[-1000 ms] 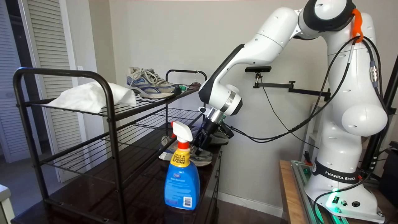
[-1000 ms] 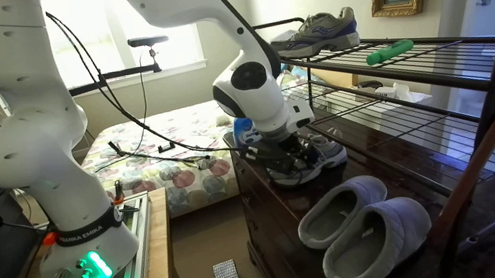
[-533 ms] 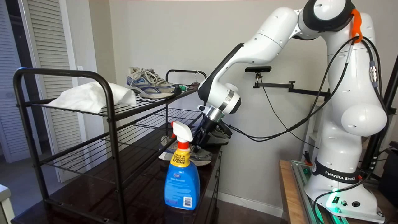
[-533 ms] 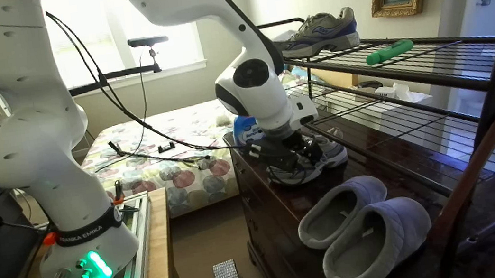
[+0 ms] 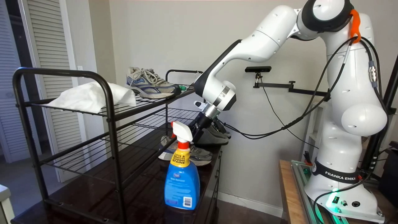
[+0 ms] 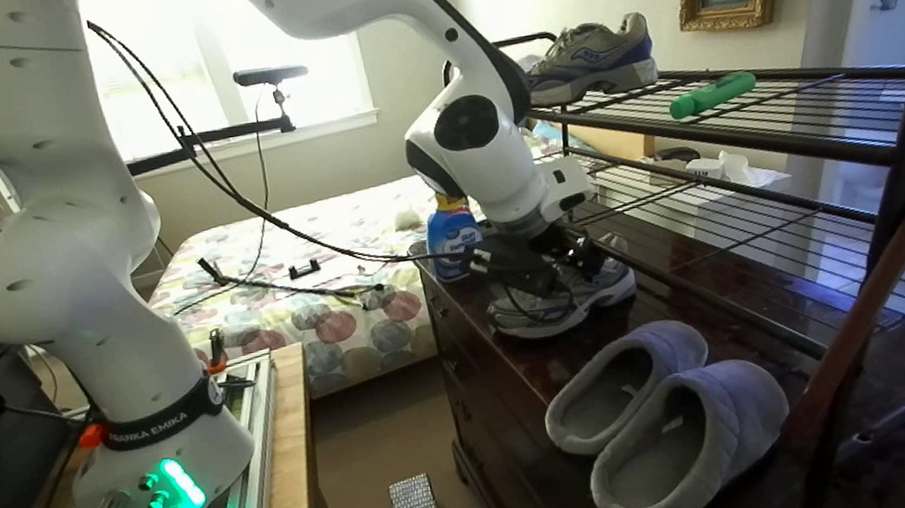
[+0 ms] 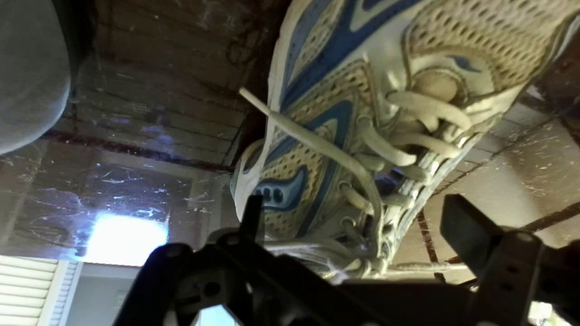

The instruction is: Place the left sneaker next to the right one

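A grey-and-blue sneaker [image 6: 548,316] lies on the dark dresser top, partly behind the spray bottle in an exterior view. A matching sneaker [image 5: 152,85] rests on the rack's top shelf, seen in both exterior views. Which is left and which is right I cannot tell. My gripper [image 6: 580,259] is just above the laced part of the lower sneaker. In the wrist view that sneaker [image 7: 326,122] fills the middle, with its laces near the open gripper [image 7: 353,201]. The right-hand finger [image 7: 471,231] stands clear of it; whether the left-hand one touches is unclear. Nothing is gripped.
A blue spray bottle [image 5: 182,185] stands on the dresser close to the gripper. The black metal rack [image 5: 113,140] rises alongside, with a white cloth [image 5: 93,96] and a green object [image 6: 713,95] on top. Two grey slippers [image 6: 696,440] sit past the lower sneaker.
My gripper has risen a little and shifted toward the rack. Both sneakers have stayed in place, and the jaws have remained apart.
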Action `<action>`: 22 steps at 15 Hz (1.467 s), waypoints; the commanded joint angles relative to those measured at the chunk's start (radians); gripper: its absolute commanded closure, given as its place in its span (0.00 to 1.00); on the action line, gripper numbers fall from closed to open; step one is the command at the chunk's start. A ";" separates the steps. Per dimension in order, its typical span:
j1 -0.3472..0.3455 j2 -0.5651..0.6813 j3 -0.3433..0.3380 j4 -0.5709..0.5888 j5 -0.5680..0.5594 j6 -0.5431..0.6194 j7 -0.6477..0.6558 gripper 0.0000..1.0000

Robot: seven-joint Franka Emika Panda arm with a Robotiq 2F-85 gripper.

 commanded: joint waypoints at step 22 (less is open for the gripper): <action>-0.002 0.104 -0.020 0.069 -0.081 -0.042 0.046 0.82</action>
